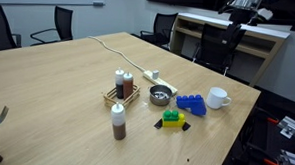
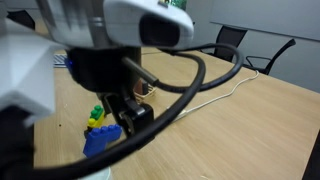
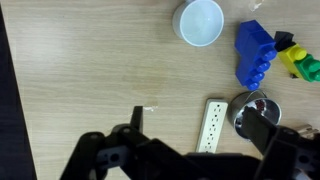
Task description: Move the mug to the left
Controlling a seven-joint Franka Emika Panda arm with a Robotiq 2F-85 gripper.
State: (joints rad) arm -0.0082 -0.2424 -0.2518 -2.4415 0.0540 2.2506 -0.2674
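The white mug (image 1: 218,98) stands upright near the table's edge, next to the blue block (image 1: 191,104). In the wrist view the mug (image 3: 200,22) shows from above at the top, its handle hidden, with the blue block (image 3: 255,55) beside it. My gripper (image 3: 200,122) is open and empty, well above the table. It hangs over the power strip (image 3: 212,125) and is apart from the mug. In an exterior view the arm (image 2: 110,60) fills most of the picture and only part of the mug shows at the bottom edge.
A metal bowl (image 1: 160,94) sits beside the blue block. A green and yellow toy (image 1: 171,119), a sauce bottle (image 1: 118,121), and a rack of bottles (image 1: 120,89) stand nearby. The power strip's cable (image 1: 114,49) runs across the table. Chairs surround the table.
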